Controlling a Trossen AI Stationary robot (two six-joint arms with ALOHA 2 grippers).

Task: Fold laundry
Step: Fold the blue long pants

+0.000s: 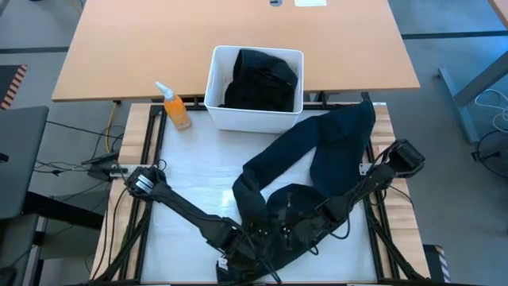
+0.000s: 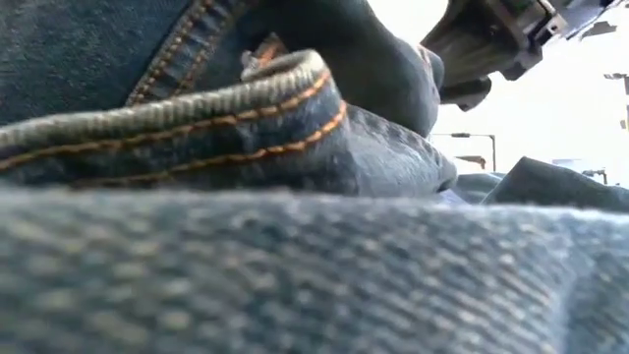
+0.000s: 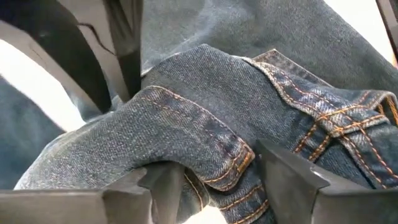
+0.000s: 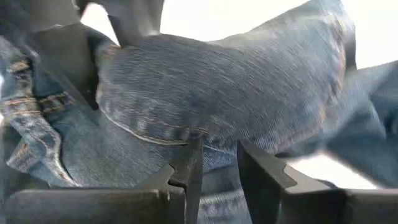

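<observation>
Low in the centre of the high view, both arms meet over the bunched waist end of the dark navy trousers (image 1: 317,167), whose legs trail up toward the upper right of the frame, ending beside the white plastic bin (image 1: 213,95). The left gripper (image 3: 214,180) has its fingers standing apart around a stitched hem fold of denim – the cloth lies between them, but they do not look pressed onto it. The right gripper (image 4: 217,168) shows a narrow gap between its fingers with a fold of the trousers at or in that gap; I cannot tell whether it is truly pinching the fabric.

The risk, as I judge it, is the fold falling open: with the left fingers slack, the thick waistband could spring back or slide, and if the right gripper has only a shallow edge, any pull may strip the cloth free. Two grippers working this close could also snag each other or drag the heap off the lower edge of the table.

The bin, at upper centre, holds black clothing (image 1: 262,79) piled loosely; an orange spray bottle (image 1: 176,110) stands just left of it.
</observation>
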